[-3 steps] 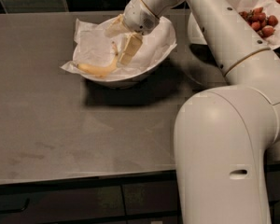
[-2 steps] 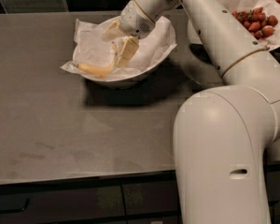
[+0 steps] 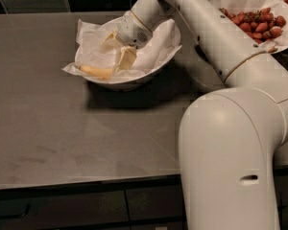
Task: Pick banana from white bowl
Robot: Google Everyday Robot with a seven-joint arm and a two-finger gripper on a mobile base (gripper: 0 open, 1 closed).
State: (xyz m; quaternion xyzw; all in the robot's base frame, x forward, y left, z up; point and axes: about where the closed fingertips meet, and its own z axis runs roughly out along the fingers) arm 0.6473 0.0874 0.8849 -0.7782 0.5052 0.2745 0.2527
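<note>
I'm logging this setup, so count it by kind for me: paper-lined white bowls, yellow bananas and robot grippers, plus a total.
Small curved yellow bananas: 1, the banana.
Paper-lined white bowls: 2, the white bowl around it, the strawberry bowl at the right edge.
Two-finger grippers: 1, the gripper, open, inside the white bowl beside the banana.
Total: 4.

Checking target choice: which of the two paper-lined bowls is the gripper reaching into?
The white bowl left of centre, holding the banana; the gripper is inside it, open, beside the banana. The strawberry bowl stands at top right.
</note>
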